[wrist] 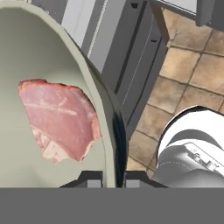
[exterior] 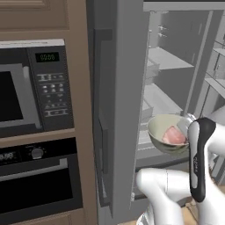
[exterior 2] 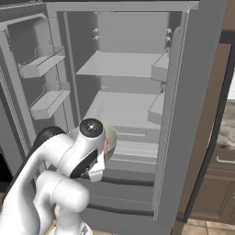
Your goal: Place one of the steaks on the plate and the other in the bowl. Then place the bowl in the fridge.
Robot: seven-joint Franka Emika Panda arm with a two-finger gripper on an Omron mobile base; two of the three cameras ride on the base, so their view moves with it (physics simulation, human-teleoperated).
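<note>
bowl (exterior 2: 110,137) partly hidden behind arm, apparently

Microwave (exterior: 26,90) display (exterior: 47,57), left of the fridge: green digits, roughly "00:00", blurred. Oven (exterior: 39,178) panel below shows pale digits, cut off, unreadable. Keypad markings illegible.

- Bowl (wrist: 26,57) pinched at its rim: smooth, dull ceramic sheen.
- Steak (wrist: 59,122) inside it: raw, faintly marbled.
- Fridge (exterior 2: 193,92) ahead: matt grey.
- Floor (wrist: 192,70) below: matt stone-like tiles.

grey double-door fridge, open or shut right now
Open. The tall grey double-door fridge has its doors swung wide, baring pale inner shelves and door bins.
</note>
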